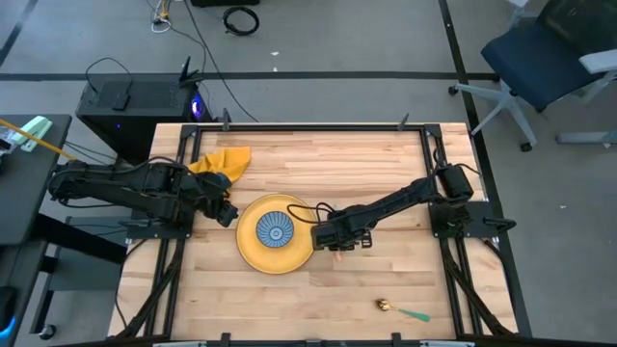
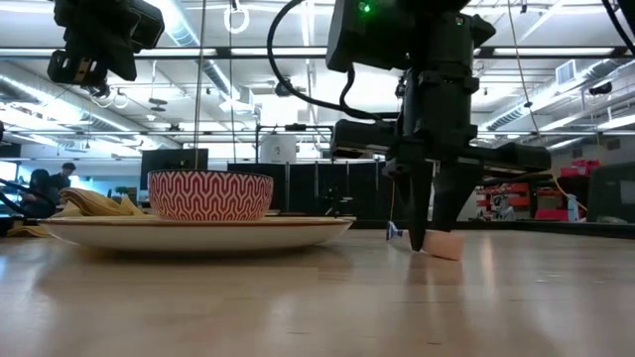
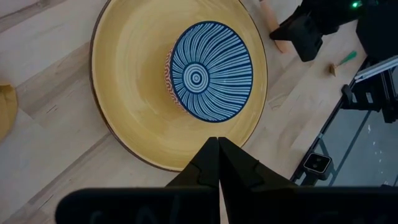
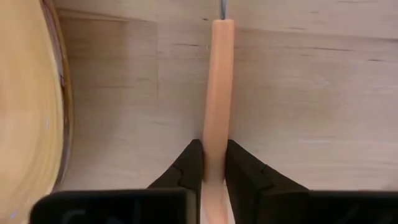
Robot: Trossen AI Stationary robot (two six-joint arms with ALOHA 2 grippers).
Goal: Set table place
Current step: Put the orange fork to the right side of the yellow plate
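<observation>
The right hand point(image 4: 213, 163) grasps the orange fork handle point(image 4: 217, 87) low on the bench point(image 4: 311, 93), just beside the plate point(image 4: 25, 99). It could slip and twist sideways. The left hand point(image 3: 218, 155), clenched empty, hovers above the plate.

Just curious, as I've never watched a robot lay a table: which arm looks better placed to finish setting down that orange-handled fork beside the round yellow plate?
The right. Its gripper is already shut on the orange-handled fork, low on the wooden table beside the round yellow plate. The left gripper is shut and empty, above the plate's other side.
</observation>
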